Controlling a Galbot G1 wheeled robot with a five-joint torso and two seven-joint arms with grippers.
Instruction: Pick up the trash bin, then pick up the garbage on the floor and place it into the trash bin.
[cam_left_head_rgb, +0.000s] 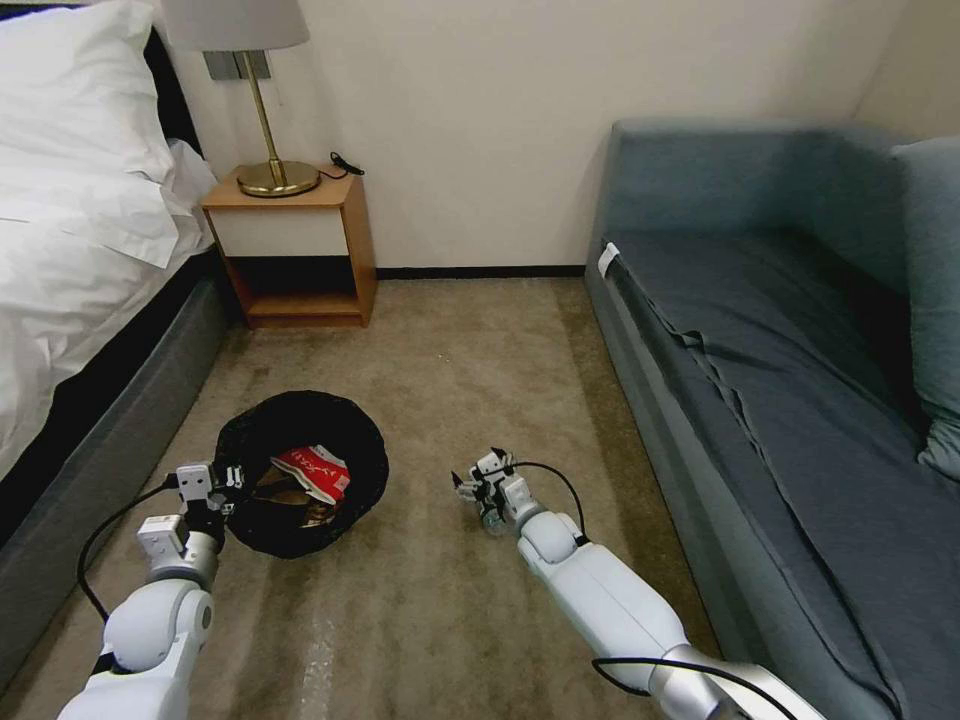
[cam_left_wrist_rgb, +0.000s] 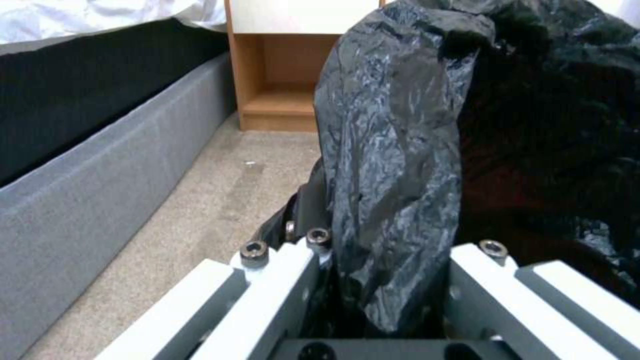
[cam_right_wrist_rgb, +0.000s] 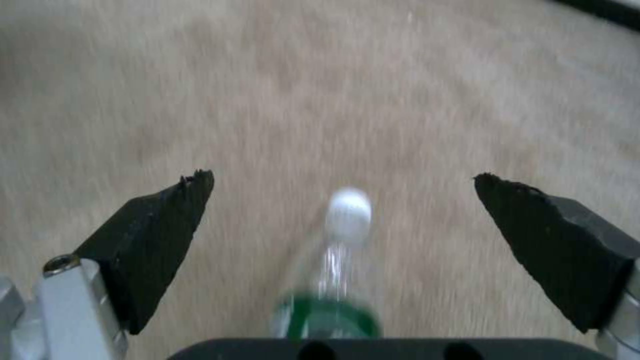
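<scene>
A hotel-style bedroom seen from the robot's head, looking down at a tan carpet (cam_left_head_rgb: 450, 380) between a white-sheeted bed (cam_left_head_rgb: 70, 230) on the left and a grey-blue sofa (cam_left_head_rgb: 780, 330) on the right. A wooden nightstand (cam_left_head_rgb: 295, 250) with a brass lamp (cam_left_head_rgb: 262, 100) stands against the far wall.

The left tool (cam_left_head_rgb: 228, 478) is clamped on the near-left rim of the trash bin (cam_left_head_rgb: 300, 485), its two white fingers (cam_left_wrist_rgb: 280, 280) pinching a fold of the crinkled black liner bag (cam_left_wrist_rgb: 393, 190). The bin is at the left of the carpet, near the bed, and whether it is lifted off the floor cannot be told. Inside it lie a red-and-white wrapper (cam_left_head_rgb: 312, 472) and some brownish litter beneath.

The right tool (cam_left_head_rgb: 482, 492) is low over the carpet, well to the right of the bin. Its black pads (cam_right_wrist_rgb: 163, 235) are spread wide apart, one on each side of a small clear bottle (cam_right_wrist_rgb: 333, 280) with a green label and white cap, lying on the floor. Neither pad touches it.

The step in hand appears to be grasping the bottle. To do it well, the tool should probably lower until the pads sit level with the bottle's body, stay centred on it, and close on the firmer labelled middle, not the narrow neck, since a round bottle may roll away from an uneven squeeze. The left tool should hold the bin steady.
</scene>
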